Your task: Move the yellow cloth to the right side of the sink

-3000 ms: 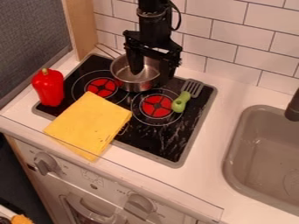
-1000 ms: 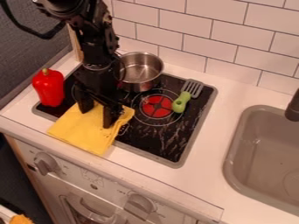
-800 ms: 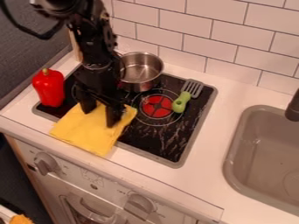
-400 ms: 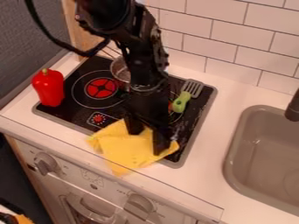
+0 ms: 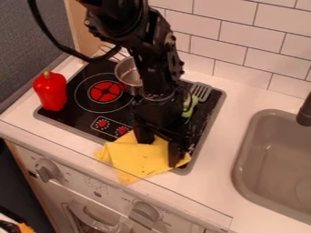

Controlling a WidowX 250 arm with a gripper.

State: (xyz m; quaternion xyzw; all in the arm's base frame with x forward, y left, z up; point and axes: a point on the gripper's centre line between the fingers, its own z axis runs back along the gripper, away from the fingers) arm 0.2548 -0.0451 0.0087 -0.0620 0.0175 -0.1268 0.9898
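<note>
The black gripper [image 5: 160,153] points down over the front right part of the stove, its two fingers apart and their tips on the yellow cloth [image 5: 137,159]. Rumpled, the cloth lies across the stove's front edge and the white counter, with part of it between and around the fingers. To the right is the grey sink [image 5: 244,169], separated from the cloth by a strip of counter.
A red pepper [image 5: 50,91] stands at the stove's left edge. The metal pot [image 5: 126,75] is behind the arm, partly hidden. The green-handled spatula [image 5: 200,92] lies at the stove's right side. A dark faucet [image 5: 305,110] is at the right edge.
From the pot, the gripper came down onto the cloth at the stove's front left. Both have since shifted right and toward the front, and the cloth has become rumpled. The pot sits about where it did at first.
</note>
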